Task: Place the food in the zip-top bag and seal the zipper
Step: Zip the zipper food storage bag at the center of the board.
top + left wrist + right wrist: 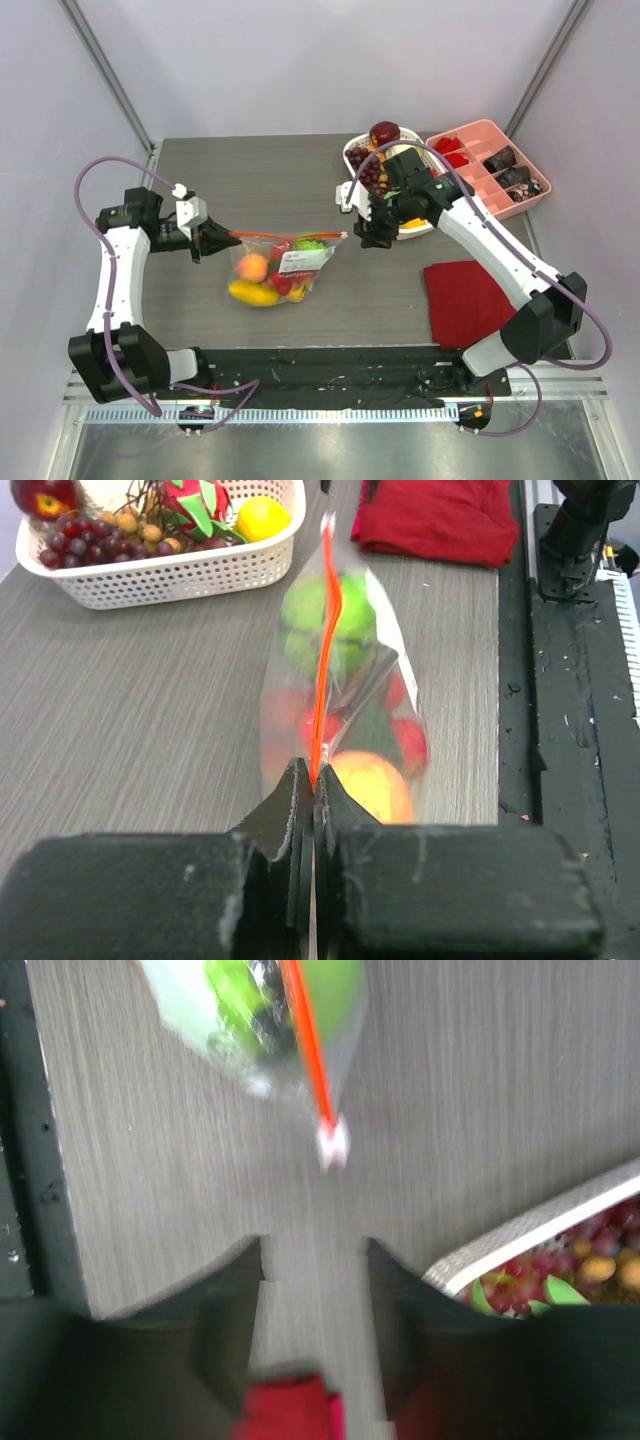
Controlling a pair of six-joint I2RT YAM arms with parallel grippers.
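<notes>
The zip-top bag [283, 268] lies at the table's middle, holding the food: a yellow piece [252, 293], an orange peach [252, 267], red strawberries [281, 284] and a green piece [310, 244]. Its orange-red zipper [285, 235] runs along the far edge. My left gripper [207, 241] is shut on the zipper's left end, seen in the left wrist view [314, 778] with the zipper [324, 650] stretching away. My right gripper [368, 232] is open and empty, just right of the bag. In the right wrist view [313, 1250] the zipper's white tip [332, 1144] lies ahead of the fingers, apart from them.
A white perforated basket [354, 153] of fruit stands at the back right, under my right arm; it also shows in the left wrist view [170, 580]. A pink compartment tray [487, 131] is right of it. A red folded cloth [466, 300] lies at the front right.
</notes>
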